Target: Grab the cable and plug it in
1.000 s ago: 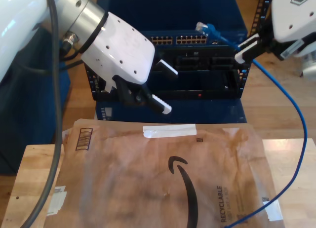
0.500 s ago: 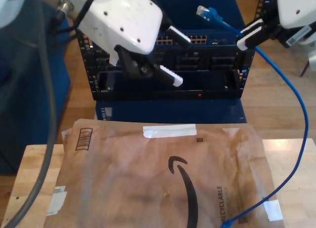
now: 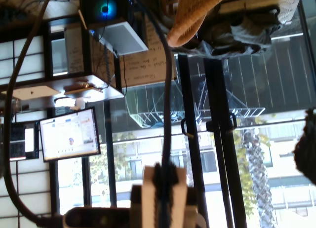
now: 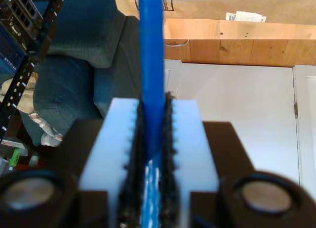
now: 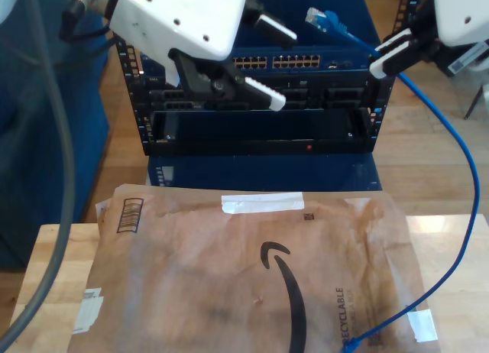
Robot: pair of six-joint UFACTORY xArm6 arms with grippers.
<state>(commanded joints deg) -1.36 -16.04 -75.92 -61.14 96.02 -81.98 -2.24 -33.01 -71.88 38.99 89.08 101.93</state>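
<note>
Jaws of my second gripper (image 4: 152, 154) clamping cable (image 4: 151, 65), brown mailer (image 5: 252, 276) on wooden table (image 5: 53, 261).

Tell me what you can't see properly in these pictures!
1. Blue ethernet cable: its lower end runs off the exterior view's bottom edge.
2. Plug: too small in the exterior view to show its clip.
3. Switch ports: too small there to tell which are free.
4. My second gripper, shut on the cable: the close-up blurs the cable.
</note>
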